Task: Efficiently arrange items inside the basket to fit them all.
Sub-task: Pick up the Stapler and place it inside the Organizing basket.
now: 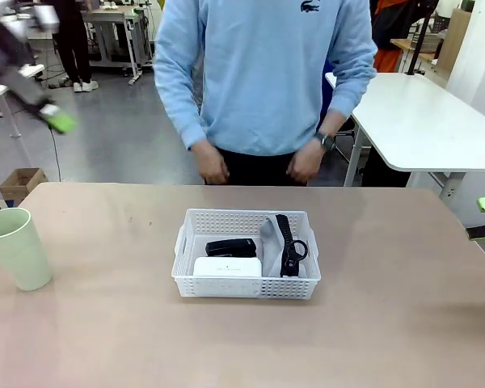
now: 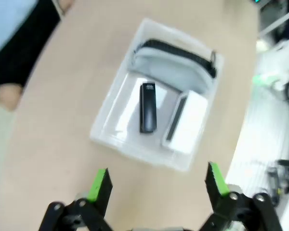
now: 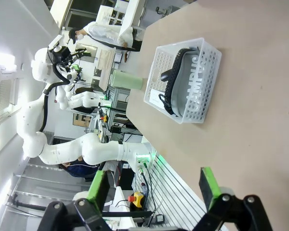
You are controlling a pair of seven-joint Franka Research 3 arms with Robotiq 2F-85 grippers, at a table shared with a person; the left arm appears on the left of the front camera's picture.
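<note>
Left gripper [image 2: 157, 174], black with green pads: jaws spread wide, empty, high above beige table [image 1: 388, 323], looking down on basket. Right gripper [image 3: 153, 175]: jaws likewise apart, empty, at table's right side. Shallow white perforated plastic basket [image 1: 246, 288] at table centre holds white rectangular box near left, small black stapler [image 1: 230, 247] just behind it, and grey zip pouch with black strap [image 1: 268, 233] along right side. Pale green cup [image 1: 16, 246] upright at left, well apart from basket. Person [image 1: 263, 73] stands at far edge.

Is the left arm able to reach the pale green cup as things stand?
Probably yes. The pale green cup stands upright on the table's left side, apart from the basket, and the left gripper hangs above that side with open jaws.
</note>
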